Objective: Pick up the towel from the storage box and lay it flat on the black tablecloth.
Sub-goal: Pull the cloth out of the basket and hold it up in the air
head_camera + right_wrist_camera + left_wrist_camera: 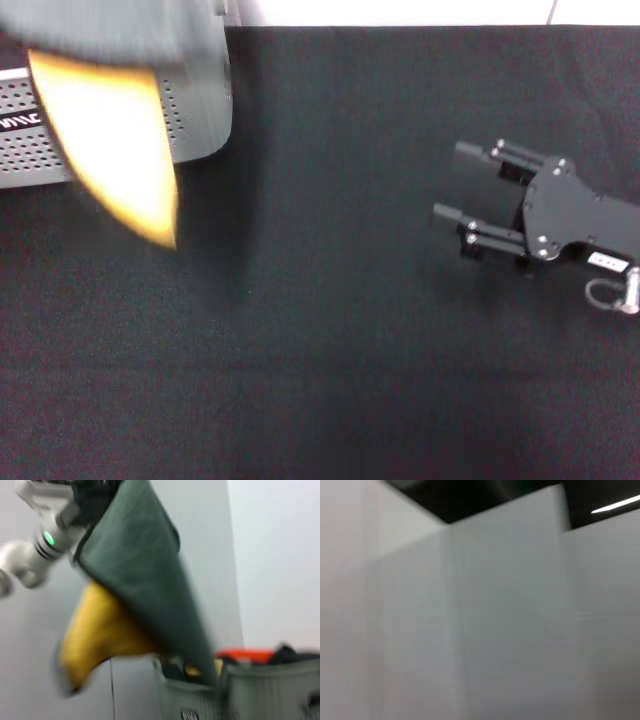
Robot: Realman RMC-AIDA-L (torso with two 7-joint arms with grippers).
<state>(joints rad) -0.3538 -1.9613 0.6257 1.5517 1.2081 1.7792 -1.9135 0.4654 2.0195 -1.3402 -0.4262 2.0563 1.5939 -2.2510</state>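
Black tablecloth [340, 300] covered the table — storage box [200, 110] far left.
Towel [115, 150] hung above the box from the left end effector [92, 495], apparently pinched; right end effector [465, 195] hovered spread.

One towel [115, 140], one storage box [195, 110], one black tablecloth [350, 330], two end effectors: right [455, 215], left [87, 495]

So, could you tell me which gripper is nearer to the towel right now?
The left. The left gripper holds the towel hanging above the storage box; the right gripper hovers well away over the black tablecloth.
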